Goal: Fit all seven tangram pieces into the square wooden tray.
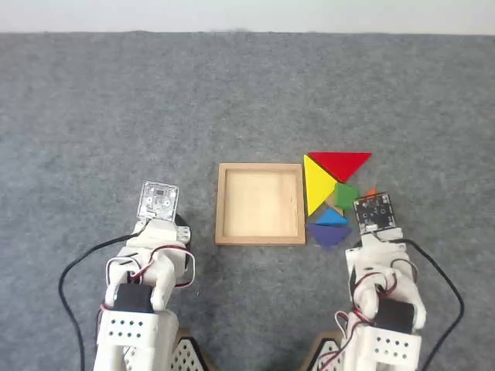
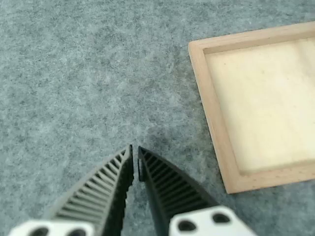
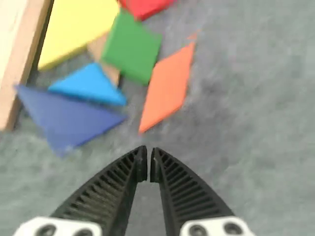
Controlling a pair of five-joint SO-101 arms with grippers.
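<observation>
nothing placed yet: the wooden tray [image 1: 220,202] sits bare on the grey table [image 1: 116,100], all seven still to go. the coloured pieces huddle just beside it, yellow triangle [image 1: 315,184] against its rim. left arm [image 1: 151,267] and right arm [image 1: 380,267]: jaws pressed together, gripping nothing. no readable writing.

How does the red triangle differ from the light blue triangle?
The red triangle is clearly larger than the light blue triangle. In the high view the red triangle lies at the top of the group; the light blue triangle lies lower, beside the dark blue triangle. Both lie flat on the mat, outside the tray.
</observation>
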